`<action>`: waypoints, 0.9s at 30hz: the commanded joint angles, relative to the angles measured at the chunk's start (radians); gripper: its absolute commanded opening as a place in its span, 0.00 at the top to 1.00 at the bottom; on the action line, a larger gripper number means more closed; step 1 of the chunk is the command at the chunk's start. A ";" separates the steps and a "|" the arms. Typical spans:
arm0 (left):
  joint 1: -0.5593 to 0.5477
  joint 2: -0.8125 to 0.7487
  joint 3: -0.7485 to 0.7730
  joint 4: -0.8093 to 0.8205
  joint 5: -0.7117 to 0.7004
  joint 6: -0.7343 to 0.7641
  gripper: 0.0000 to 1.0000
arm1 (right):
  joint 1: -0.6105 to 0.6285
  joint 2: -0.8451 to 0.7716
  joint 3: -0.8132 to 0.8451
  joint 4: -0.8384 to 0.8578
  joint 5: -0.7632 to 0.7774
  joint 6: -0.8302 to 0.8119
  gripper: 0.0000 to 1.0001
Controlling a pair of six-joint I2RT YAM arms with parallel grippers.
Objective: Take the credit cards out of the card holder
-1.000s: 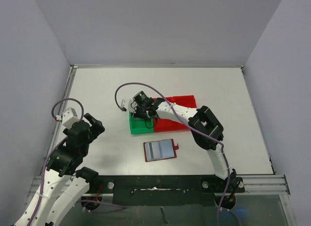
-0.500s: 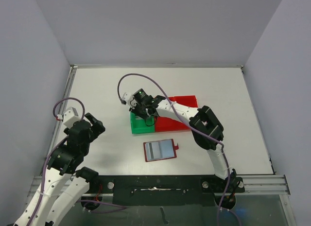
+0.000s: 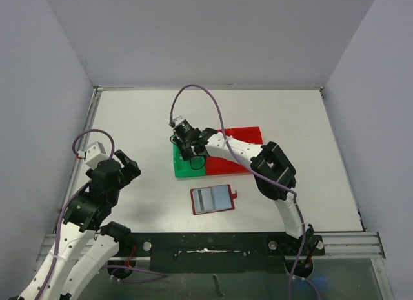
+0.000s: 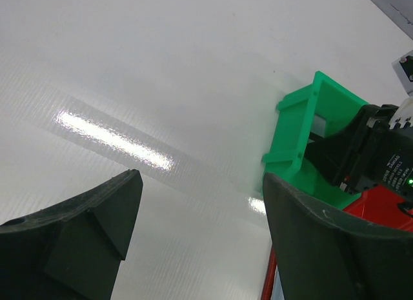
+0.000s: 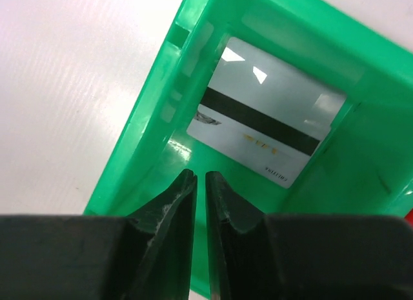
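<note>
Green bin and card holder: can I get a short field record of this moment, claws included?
green bin: holds one silver-grey card, magnetic stripe up
red bin: adjoining green bin
card holder: open flat on table, apart from both bins
right claw: above green bin, nearly closed, empty
left claw: open, empty, above table

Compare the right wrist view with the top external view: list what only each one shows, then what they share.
Only right wrist: a silver-grey credit card with a black stripe lying flat in the green bin, and the right gripper with its jaws almost together, empty. Only top external: the card holder open on the table, the red bin, the left gripper. Both: the green bin with the right gripper over it.
</note>
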 commanded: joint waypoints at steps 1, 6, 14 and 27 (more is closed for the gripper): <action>0.001 -0.005 0.018 0.044 0.007 0.016 0.26 | 0.011 0.004 -0.012 0.006 0.093 0.194 0.86; 0.001 -0.003 0.018 0.045 0.010 0.017 0.26 | 0.018 0.073 0.030 -0.028 0.133 0.260 0.85; 0.001 -0.006 0.017 0.048 0.012 0.020 0.26 | 0.019 0.124 0.048 -0.031 0.253 0.288 0.79; 0.001 -0.002 0.015 0.048 0.017 0.020 0.26 | 0.040 0.160 -0.023 0.061 0.332 0.302 0.62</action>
